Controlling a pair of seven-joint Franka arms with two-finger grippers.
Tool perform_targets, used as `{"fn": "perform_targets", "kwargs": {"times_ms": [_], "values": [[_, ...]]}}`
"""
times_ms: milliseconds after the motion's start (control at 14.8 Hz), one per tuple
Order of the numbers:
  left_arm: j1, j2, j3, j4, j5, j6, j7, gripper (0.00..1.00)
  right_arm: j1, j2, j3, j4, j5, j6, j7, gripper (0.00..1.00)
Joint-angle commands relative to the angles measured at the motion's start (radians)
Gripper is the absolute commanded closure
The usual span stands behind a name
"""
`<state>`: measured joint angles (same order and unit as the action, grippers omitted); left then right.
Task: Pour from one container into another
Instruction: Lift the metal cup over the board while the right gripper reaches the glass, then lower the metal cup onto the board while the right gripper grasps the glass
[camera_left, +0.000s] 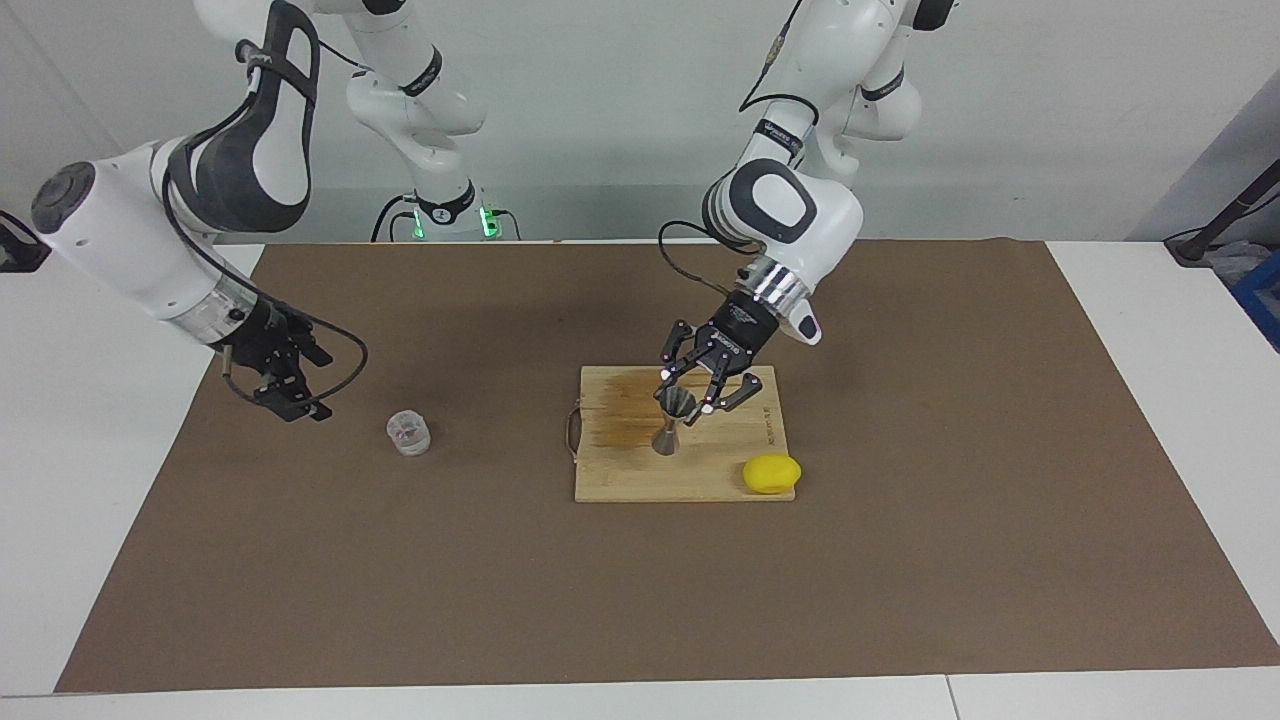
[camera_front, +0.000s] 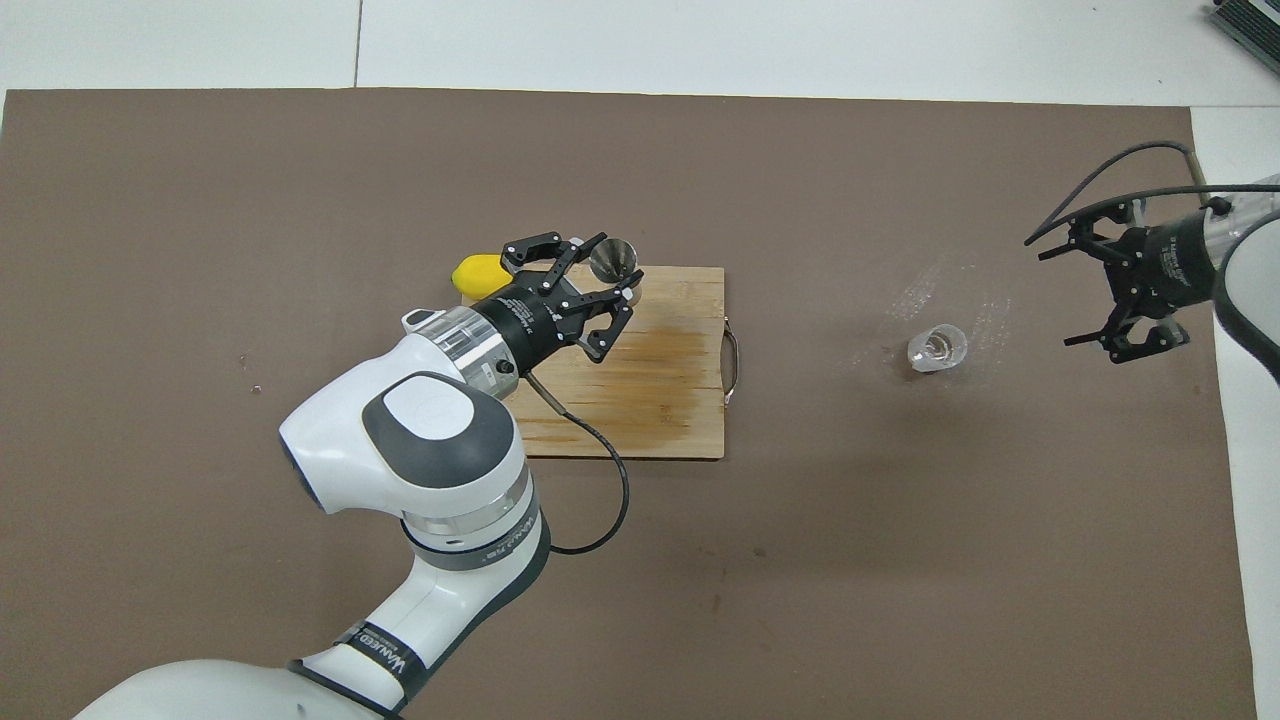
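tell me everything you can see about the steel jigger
The jigger is a small silver-grey steel piece shaped like an hourglass: two cones joined at a narrow waist, the open upper cup showing a shiny inside from overhead. It is roughly upright over the wooden cutting board; its base is clear of the wood. The left gripper is shut on its upper cone. The lemon lies apart from it at the board's corner.

I count one jigger (camera_left: 671, 420), one glass (camera_left: 408, 433), one lemon (camera_left: 771, 473), one board (camera_left: 640, 475) and one brown mat (camera_left: 900, 580) on one table (camera_left: 1150, 330). I have two arms, so two grippers: my left gripper (camera_left: 690, 393) and my right gripper (camera_left: 290, 395).
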<state>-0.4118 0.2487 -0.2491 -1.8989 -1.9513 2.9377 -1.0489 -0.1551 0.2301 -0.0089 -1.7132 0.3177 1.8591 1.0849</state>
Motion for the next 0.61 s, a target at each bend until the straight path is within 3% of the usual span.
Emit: {"fn": "perform_targets", "kwargs": {"times_ms": [0, 338, 540], "values": [[-0.028, 0.046, 0.007, 0.052, -0.023, 0.032, 0.003, 1.00, -0.023, 0.015, 0.010, -0.057, 0.076, 0.063, -0.008, 0.05], [-0.064, 0.089, 0.007, 0.081, -0.034, 0.049, 0.004, 1.00, -0.035, 0.064, 0.012, -0.140, 0.130, 0.167, -0.066, 0.05], [-0.094, 0.112, 0.008, 0.110, -0.052, 0.052, 0.006, 1.00, -0.072, 0.110, 0.010, -0.147, 0.199, 0.152, -0.159, 0.05]]}}
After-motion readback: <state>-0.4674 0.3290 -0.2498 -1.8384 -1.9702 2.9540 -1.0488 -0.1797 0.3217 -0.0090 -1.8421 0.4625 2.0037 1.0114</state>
